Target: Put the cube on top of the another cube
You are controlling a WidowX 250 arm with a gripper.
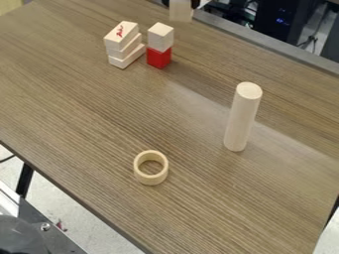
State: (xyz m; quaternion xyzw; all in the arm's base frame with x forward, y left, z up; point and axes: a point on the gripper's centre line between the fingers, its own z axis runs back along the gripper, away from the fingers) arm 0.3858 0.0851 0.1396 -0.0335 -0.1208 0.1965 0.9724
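Note:
Black parts of what looks like the gripper (180, 3) show at the top edge of the camera view, on both sides of a pale block (181, 13). It holds that block. Lower and to the left, a red cube (159, 58) rests on the table, with a white cube (160, 37) directly on top of it. The two cubes are roughly lined up, and the gripper is apart from them.
Several white blocks (124, 43) form a slightly twisted stack left of the cubes. A pale cylinder (242, 117) stands upright at the right. One wooden ring (140, 174) lies nearer the front edge of the brown table (86, 114).

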